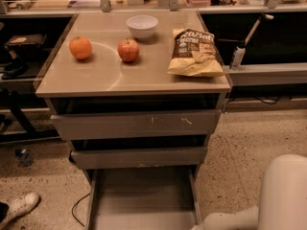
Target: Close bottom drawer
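Bottom centre of frame, the bottom drawer (144, 202) sits pulled out, needing a push; tool's off-frame past the white arm (283, 195) lower right, can't tell its grip.

Bottom drawer (143, 200) pulled far out, floor and thin side walls showing. Middle drawer (139, 157) and top drawer (120, 126) ajar (top front scratched white). Cabinet top (96, 78): orange (80, 47), apple (128, 50), white bowl (142, 26), chip bag (194, 52). White arm (283, 195) lower right; gripper out of frame.

Probably a lab: cluttered workbenches (53, 2) behind.
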